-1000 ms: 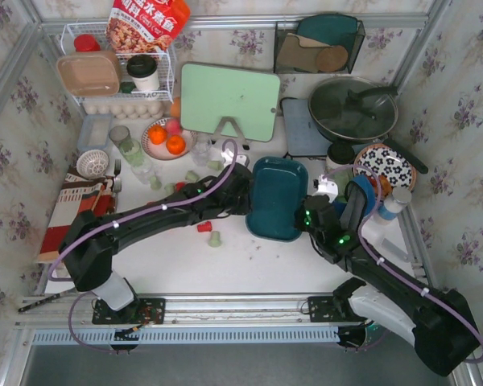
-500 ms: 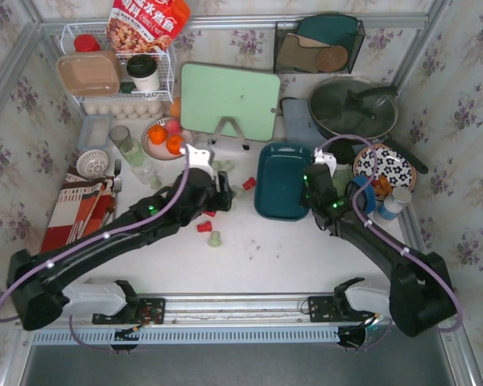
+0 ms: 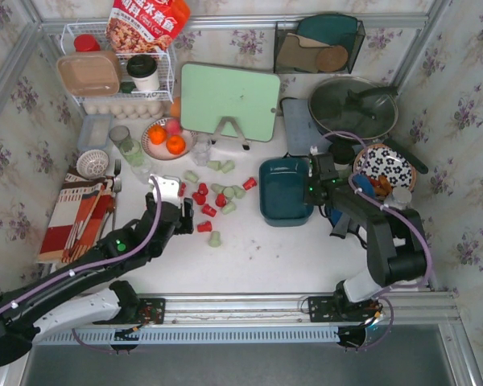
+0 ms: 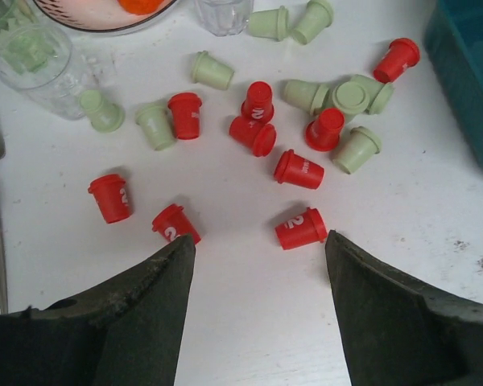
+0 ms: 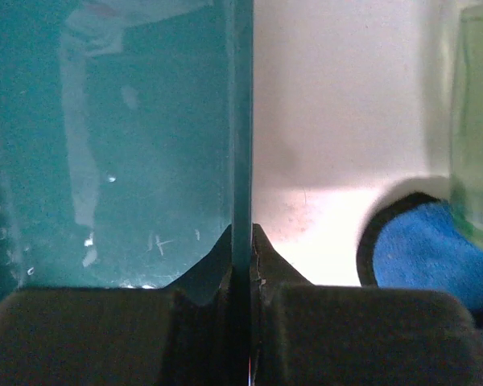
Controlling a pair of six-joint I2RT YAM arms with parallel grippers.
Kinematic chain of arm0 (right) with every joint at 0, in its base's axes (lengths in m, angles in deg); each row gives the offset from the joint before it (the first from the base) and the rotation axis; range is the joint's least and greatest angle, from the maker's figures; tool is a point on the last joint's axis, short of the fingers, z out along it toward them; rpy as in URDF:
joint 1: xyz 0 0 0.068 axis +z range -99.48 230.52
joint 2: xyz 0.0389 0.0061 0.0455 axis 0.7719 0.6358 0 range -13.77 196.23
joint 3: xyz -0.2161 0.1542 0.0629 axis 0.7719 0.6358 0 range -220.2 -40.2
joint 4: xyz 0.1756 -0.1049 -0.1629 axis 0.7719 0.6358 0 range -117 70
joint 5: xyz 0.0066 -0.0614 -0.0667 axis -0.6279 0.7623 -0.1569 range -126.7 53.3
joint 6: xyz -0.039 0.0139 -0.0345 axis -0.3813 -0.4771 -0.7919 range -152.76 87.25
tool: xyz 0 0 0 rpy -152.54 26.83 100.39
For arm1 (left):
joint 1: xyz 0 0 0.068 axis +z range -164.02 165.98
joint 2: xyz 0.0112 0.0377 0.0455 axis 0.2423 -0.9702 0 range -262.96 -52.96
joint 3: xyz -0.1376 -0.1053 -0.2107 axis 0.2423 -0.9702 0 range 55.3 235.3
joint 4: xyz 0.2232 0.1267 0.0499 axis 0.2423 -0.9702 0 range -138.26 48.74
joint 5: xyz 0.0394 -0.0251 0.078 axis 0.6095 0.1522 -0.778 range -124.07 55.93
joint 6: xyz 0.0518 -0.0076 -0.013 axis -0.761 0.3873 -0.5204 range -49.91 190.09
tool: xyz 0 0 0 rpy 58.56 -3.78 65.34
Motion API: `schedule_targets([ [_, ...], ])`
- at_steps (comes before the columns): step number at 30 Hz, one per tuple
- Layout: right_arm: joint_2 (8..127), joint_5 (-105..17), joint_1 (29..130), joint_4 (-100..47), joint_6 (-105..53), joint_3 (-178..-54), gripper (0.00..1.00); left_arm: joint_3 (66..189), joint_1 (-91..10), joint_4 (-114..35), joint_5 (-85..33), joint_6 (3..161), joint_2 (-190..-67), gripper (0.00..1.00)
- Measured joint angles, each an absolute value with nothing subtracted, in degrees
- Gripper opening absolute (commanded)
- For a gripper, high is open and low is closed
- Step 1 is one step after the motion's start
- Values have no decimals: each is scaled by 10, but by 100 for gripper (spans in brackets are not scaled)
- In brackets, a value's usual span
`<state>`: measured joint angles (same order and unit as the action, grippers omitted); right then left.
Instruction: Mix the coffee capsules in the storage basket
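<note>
A: The dark teal plastic basket (image 3: 278, 193)?
B: It lay lengthwise, away from the arms, right gripper (image 5: 241, 241) pinching its right rim. Red and pale-green cup-shaped capsules (image 4: 298, 170) lay scattered left of it, left gripper (image 4: 260, 240) gaping above them.

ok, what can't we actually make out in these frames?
- Left wrist: the storage basket is cut off by the right edge and only a corner shows. The left gripper hides the table under it.
- Right wrist: only part of the basket's inside shows. The greenish object at the right edge is blurred, cut off, unnameable.
- Top external: the coffee capsules are too small and clumped to count.
</note>
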<state>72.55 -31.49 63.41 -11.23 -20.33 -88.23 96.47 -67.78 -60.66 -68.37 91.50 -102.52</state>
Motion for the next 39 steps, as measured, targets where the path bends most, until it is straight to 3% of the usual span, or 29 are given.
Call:
schedule_targets([
  [10, 858, -335, 629, -157, -280, -967, 2, 931, -678, -585, -689, 901, -969, 69],
  [13, 887, -347, 627, -161, -298, -995, 10, 925, -678, -583, -690, 899, -953, 69],
  [19, 897, -333, 625, -158, -299, -1008, 39, 917, -678, -582, -694, 897, -940, 69],
  [24, 879, -300, 621, -139, -283, -997, 50, 916, -678, -579, -694, 897, -953, 69],
  [29, 841, -296, 622, -130, -263, -987, 57, 916, -678, -576, -694, 893, -968, 69],
  [39, 774, -318, 621, -140, -207, -935, 57, 917, -678, -560, -693, 885, -1006, 69],
])
